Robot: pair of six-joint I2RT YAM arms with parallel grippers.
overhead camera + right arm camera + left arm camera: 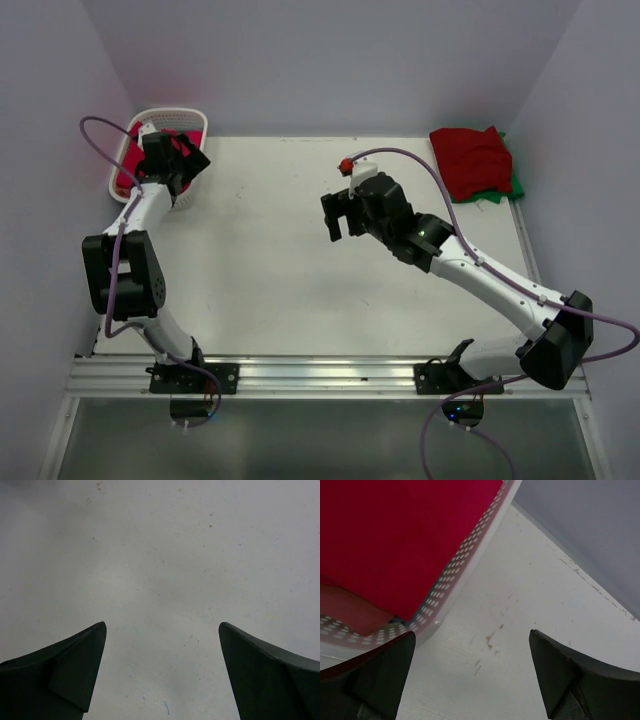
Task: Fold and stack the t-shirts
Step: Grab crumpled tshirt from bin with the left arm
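Note:
A bright crimson t-shirt [395,535] lies in the white slatted basket [197,122] at the table's far left; a duller red cloth [350,611] shows under it. My left gripper [180,160] hovers over the basket's right rim, open and empty, its tips [471,640] over bare table beside the basket wall [465,562]. A folded darker red t-shirt [470,158] lies on a green one [515,185] at the far right. My right gripper [340,215] is open and empty above the middle of the table, and its wrist view shows only bare tabletop between its fingertips [162,627].
The white table [270,270] runs between grey walls on the left, back and right. An aluminium rail [320,372] with both arm bases lines the near edge. The basket stands in the far left corner against the wall.

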